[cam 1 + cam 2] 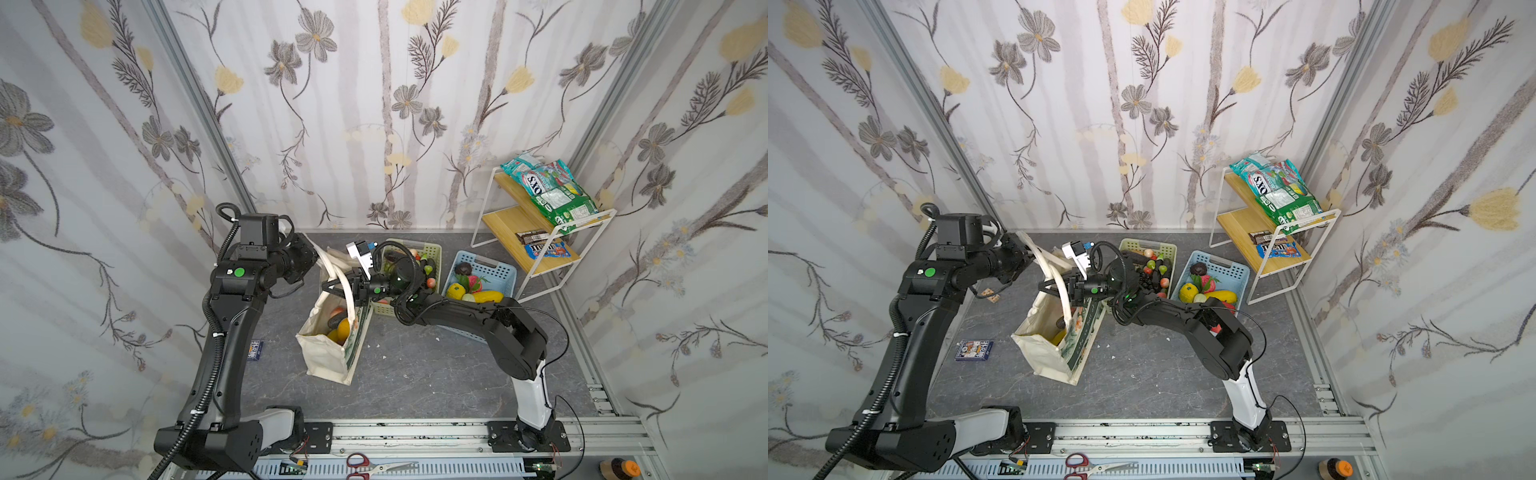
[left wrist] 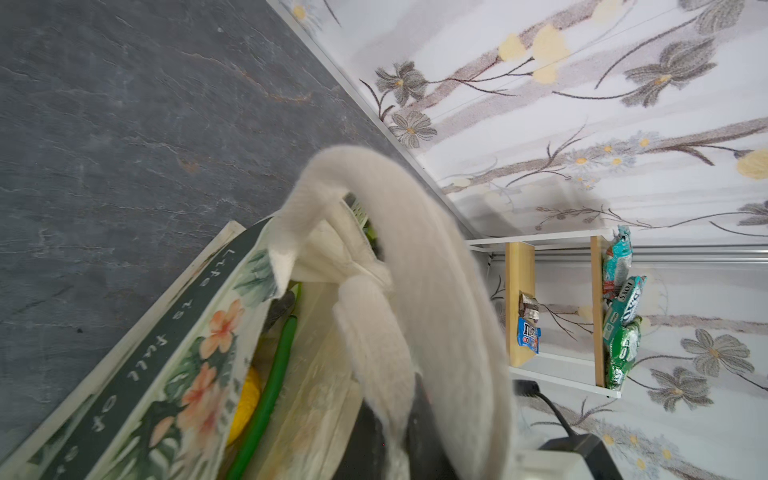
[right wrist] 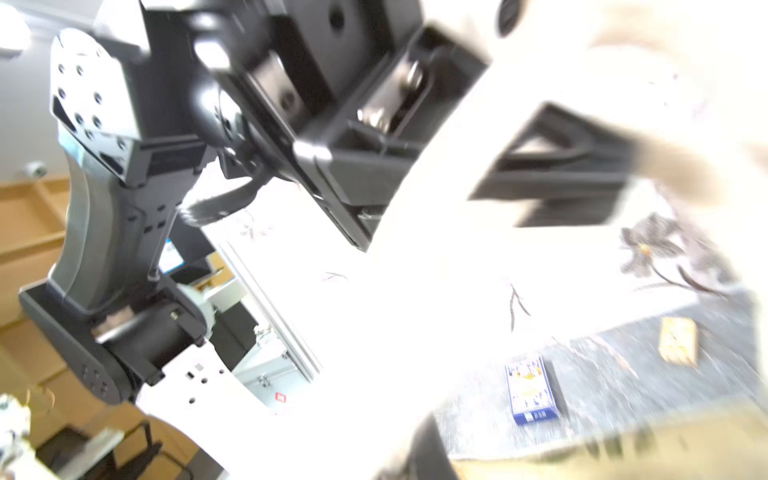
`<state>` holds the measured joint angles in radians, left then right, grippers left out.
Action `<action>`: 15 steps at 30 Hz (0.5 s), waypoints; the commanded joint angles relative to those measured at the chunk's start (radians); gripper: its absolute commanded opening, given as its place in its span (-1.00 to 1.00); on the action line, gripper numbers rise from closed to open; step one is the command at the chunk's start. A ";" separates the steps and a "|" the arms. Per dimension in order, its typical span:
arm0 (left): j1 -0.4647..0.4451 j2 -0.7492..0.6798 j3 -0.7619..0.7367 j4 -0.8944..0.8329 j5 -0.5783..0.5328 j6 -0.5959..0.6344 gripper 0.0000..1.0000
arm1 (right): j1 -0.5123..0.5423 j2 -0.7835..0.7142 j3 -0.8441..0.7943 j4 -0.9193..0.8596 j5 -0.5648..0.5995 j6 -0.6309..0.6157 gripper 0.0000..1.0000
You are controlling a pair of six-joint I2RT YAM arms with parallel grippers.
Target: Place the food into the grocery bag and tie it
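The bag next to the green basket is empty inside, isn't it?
No, the bag isn't empty. A top view shows yellow and orange fruit inside its open mouth. The rest is right: it is next to the green basket.

You have a rack (image 1: 505, 222): white wire frame, two wooden shelves, in the far corner.
- Snack packets (image 1: 548, 187), teal and green: piled on its upper shelf.
- Dark bar (image 1: 534, 237) and blue candy pack (image 1: 546, 250): side by side on its lower shelf.
- Blue basket (image 1: 494, 266): on the floor just beside the rack, to its left in both top views.
- Green basket (image 1: 432, 249): further left of the rack, near it.
- Card box (image 1: 974, 350), blue: you'll find it flat on the floor, well apart from the rack.
- Scissors (image 1: 365, 465), red-handled: on the front rail, well apart from the rack.
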<state>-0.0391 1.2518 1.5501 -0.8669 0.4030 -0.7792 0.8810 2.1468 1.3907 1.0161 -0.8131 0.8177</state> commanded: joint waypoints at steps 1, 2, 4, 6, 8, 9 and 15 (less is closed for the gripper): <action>0.044 -0.004 -0.020 -0.036 -0.031 0.082 -1.00 | -0.029 -0.082 -0.057 -0.122 0.144 -0.013 -1.00; 0.052 -0.010 -0.037 -0.027 -0.034 0.087 -1.00 | -0.037 -0.104 -0.061 -0.201 0.170 -0.033 -1.00; 0.066 -0.019 -0.078 0.008 -0.005 0.085 -1.00 | -0.045 -0.142 -0.068 -0.332 0.233 -0.077 -1.00; 0.074 -0.020 -0.120 0.034 0.019 0.091 -1.00 | -0.045 -0.183 -0.082 -0.456 0.336 -0.118 -1.00; 0.077 -0.021 -0.152 0.041 0.034 0.114 -1.00 | -0.086 -0.211 -0.103 -0.526 0.435 -0.124 -1.00; 0.080 -0.024 -0.169 0.044 0.039 0.124 -1.00 | -0.092 -0.220 -0.107 -0.562 0.479 -0.123 -1.00; 0.143 -0.104 -0.320 0.166 0.161 0.114 -1.00 | -0.151 -0.261 -0.158 -0.687 0.642 -0.026 -1.00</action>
<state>0.0887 1.1728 1.2705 -0.7712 0.4957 -0.6842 0.7475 1.9072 1.2537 0.4046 -0.3630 0.7418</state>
